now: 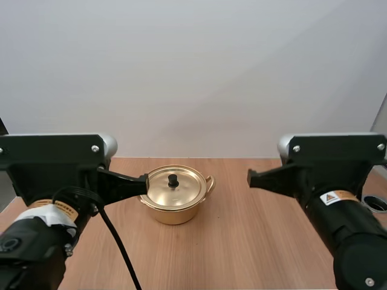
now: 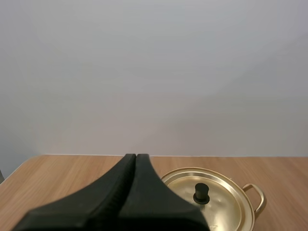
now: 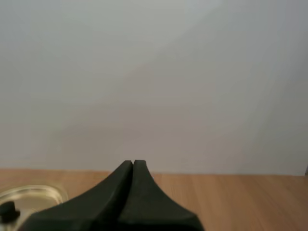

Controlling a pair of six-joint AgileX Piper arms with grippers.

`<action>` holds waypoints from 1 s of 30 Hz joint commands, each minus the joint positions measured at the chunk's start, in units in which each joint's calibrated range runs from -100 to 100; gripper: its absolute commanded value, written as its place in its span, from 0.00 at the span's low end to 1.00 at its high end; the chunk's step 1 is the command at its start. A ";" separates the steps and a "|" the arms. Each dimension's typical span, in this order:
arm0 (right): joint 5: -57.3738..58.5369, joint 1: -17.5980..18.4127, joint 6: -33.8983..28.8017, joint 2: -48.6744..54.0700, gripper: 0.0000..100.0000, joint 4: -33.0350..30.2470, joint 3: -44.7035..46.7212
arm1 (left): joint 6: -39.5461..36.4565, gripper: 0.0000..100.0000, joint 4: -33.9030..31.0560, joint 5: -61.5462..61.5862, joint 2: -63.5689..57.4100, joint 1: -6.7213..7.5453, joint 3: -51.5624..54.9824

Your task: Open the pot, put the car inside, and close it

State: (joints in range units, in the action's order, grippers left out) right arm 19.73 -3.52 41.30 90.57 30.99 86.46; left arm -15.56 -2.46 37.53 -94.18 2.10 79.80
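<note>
A gold pot [image 1: 176, 194] stands mid-table with its lid [image 1: 175, 185] on, a black knob [image 1: 173, 179] at the lid's centre. My left gripper [image 1: 145, 180] is shut on nothing, its tip level with the pot's left rim. In the left wrist view the gripper [image 2: 136, 156] forms one dark wedge, with the pot [image 2: 211, 199] and its knob [image 2: 201, 192] just beyond. My right gripper [image 1: 250, 177] hangs shut to the right of the pot, well apart from it. The right wrist view shows that gripper [image 3: 133, 162] as a closed wedge beside the lid [image 3: 29, 197].
The wooden table [image 1: 242, 241] runs to a plain grey wall. A round metal-rimmed hole [image 1: 376, 202] sits at the table's right edge. Bare wood lies in front of the pot and between the arms.
</note>
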 commanded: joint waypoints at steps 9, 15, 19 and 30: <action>0.20 0.49 4.52 1.45 0.00 0.43 11.26 | 1.06 0.00 -0.09 -8.14 -5.51 -0.01 15.58; 6.87 1.16 4.52 5.23 0.00 1.36 12.91 | 0.57 0.00 -0.09 -6.66 -5.82 -0.01 17.59; 13.66 1.16 4.52 7.80 0.00 1.74 12.91 | 1.03 0.00 -0.09 -4.33 -5.82 -0.52 17.59; 19.89 1.16 2.95 9.43 0.00 1.74 13.20 | -0.67 0.00 -0.09 -4.18 -5.82 -1.66 17.59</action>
State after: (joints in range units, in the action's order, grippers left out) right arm 39.69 -2.36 44.28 100.00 32.68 99.57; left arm -16.26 -2.56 33.22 -100.00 0.46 97.44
